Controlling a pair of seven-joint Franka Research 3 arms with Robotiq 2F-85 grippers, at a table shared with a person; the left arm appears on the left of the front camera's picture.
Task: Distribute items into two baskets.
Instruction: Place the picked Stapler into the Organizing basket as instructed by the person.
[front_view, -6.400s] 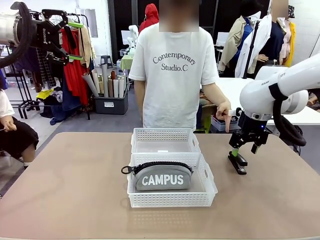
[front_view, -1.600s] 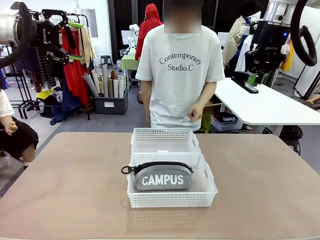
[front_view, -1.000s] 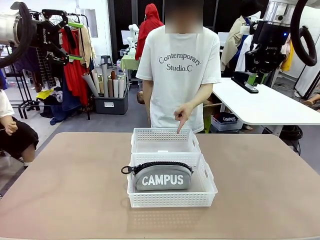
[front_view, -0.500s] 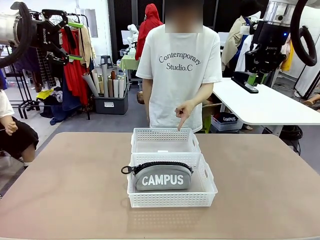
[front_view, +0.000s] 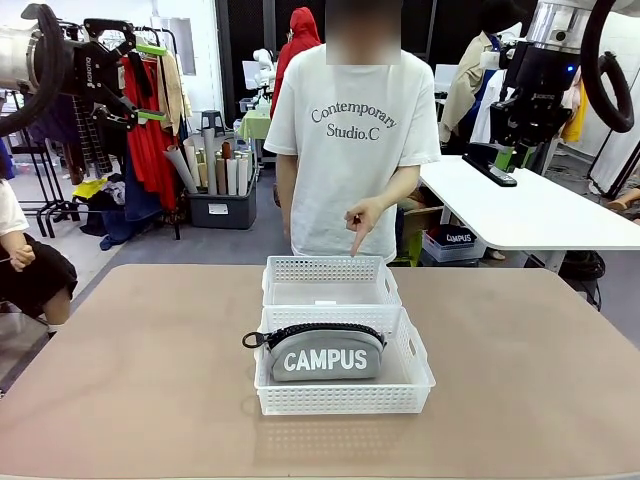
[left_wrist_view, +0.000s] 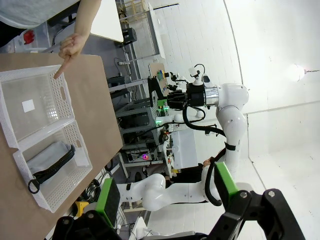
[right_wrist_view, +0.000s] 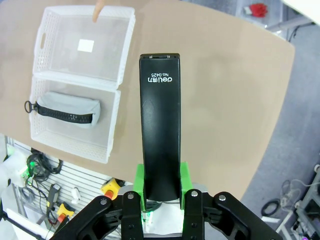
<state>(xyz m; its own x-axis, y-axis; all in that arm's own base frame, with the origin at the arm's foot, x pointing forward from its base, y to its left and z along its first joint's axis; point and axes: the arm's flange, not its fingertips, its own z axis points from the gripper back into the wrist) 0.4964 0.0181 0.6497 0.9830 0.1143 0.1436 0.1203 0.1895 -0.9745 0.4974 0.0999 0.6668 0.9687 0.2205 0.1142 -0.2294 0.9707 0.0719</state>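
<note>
Two white baskets sit touching at the middle of the table (front_view: 150, 380): the near basket (front_view: 345, 400) holds the grey CAMPUS pouch (front_view: 327, 353), the far basket (front_view: 330, 270) holds nothing but a small white label. Raised high at upper right, the right gripper (front_view: 508, 158) pinches the black stapler (front_view: 490, 164) between its green pads. The left gripper (front_view: 150, 82), fingers spread wide, hangs at upper left. A person's hand (front_view: 362, 216) points a finger down at the far basket.
</note>
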